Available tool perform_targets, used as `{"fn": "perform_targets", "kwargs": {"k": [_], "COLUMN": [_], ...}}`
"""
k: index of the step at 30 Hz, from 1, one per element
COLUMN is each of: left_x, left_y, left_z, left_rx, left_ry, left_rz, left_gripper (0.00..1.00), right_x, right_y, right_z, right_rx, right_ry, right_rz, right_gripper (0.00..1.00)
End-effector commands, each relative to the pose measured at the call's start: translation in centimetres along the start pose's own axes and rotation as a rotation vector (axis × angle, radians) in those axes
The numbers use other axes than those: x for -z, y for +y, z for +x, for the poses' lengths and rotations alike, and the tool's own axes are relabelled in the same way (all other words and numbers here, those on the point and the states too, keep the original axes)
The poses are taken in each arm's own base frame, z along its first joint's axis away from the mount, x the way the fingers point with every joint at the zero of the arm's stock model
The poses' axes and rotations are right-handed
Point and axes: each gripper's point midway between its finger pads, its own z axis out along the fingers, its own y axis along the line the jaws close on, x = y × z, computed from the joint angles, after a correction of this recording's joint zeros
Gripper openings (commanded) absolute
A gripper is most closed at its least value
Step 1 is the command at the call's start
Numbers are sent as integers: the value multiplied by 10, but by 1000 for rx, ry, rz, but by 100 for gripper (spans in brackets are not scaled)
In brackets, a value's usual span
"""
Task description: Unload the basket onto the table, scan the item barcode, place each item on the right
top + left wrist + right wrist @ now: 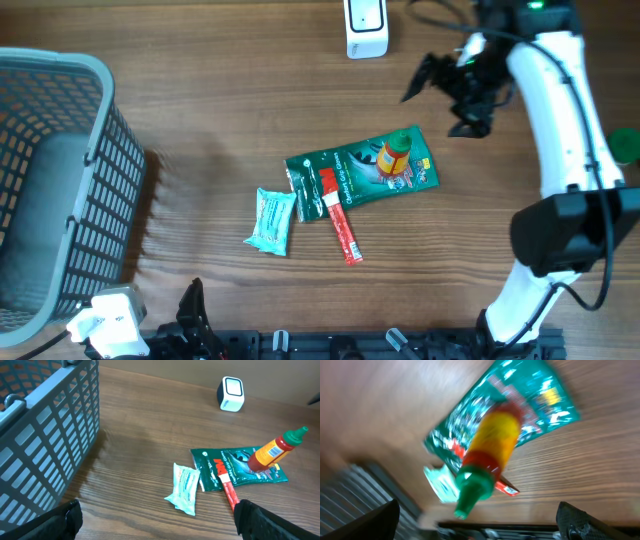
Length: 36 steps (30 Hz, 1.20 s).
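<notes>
Sauce bottle [395, 155] stands upright on top of the green pouch [340, 175], mid worktop [200, 120], with its green cap up. A red stick packet [340, 225] crosses the pouch's near edge. A pale packet [272, 220] sits just beside the pouch on the basket [95, 70] side. The scanner [366, 28] stands well beyond the pouch's far edge.

Right hand [437, 108] hovers just past the pouch's far right corner, near the bottle but not touching it. Its fingers are spread wide with nothing between them. Left hand [157, 505] is raised, well short of the pouch's near side, and is likewise wide open and empty.

Handling, as a judgement: the bottle looks like small, light squeeze plastic, smooth-labelled and round, so it may tip over on the slick pouch if nudged. The best hold looks to be across the middle of the body. The tapered cap end would likely slip. No barcode can be made out.
</notes>
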Motion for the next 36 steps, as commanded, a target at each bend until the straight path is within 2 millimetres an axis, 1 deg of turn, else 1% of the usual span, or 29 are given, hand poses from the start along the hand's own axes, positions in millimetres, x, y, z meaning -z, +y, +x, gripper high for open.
{"fn": "perform_targets", "kwargs": {"k": [1, 3, 4, 5, 7, 9, 10, 11, 13, 16, 18, 19, 23, 25, 28, 31, 34, 36], "left_x": [0, 0, 0, 0, 0, 0, 0, 0, 0, 0, 0, 0, 0, 0, 0, 0, 0, 0], "left_y": [-1, -1, -1, -1, -1, -1, -1, -1, -1, -1, -1, -1, -1, -1, -1, -1, -1, -1], "left_z": [0, 0, 0, 0, 0, 0, 0, 0, 0, 0, 0, 0, 0, 0, 0, 0, 0, 0], "left_rx": [1, 1, 1, 1, 1, 1, 1, 1, 1, 1, 1, 1, 1, 1, 1, 1, 1, 1], "left_ry": [-2, -2, -2, -2, -2, -2, -2, -2, -2, -2, -2, -2, -2, -2, -2, -2, -2, -2], "left_rz": [3, 3, 3, 3, 3, 3, 3, 3, 3, 3, 3, 3, 3, 3, 3, 3, 3, 3], "left_gripper": [100, 100, 100, 100, 100, 100, 100, 100, 100, 100, 100, 100, 100, 100, 100, 100, 100, 100], "right_x": [7, -4, -16, -28, -51, -83, -93, -98, -118, -142, -153, -155, -164, -166, -176, -185, -186, -186], "right_y": [-28, -41, -46, -43, -33, -29, -27, -26, -22, -25, -23, -21, -27, -28, -31, -32, -28, -25], "right_z": [-35, -49, -52, -51, -42, -43, -39, -37, -31, -19, -12, -9, 4, 7, 8, 17, 19, 19], "right_rx": [-234, -285, -303, -266, -218, -200, -189, -173, -122, -130, -89, -76, -54, -63, -68, -93, -104, -108], "right_ry": [-10, 24, 59, 108, 191, 237, 276, 299, 367, 442, 476, 489, 536, 547, 554, 594, 609, 613], "right_rz": [-34, -25, -3, -14, -24, 7, 8, 0, -15, 32, 38, 31, 43, 40, 21, -12, -42, -59], "right_gripper": [100, 100, 100, 100, 100, 100, 100, 100, 100, 100, 100, 100, 100, 100, 100, 100, 96, 90]}}
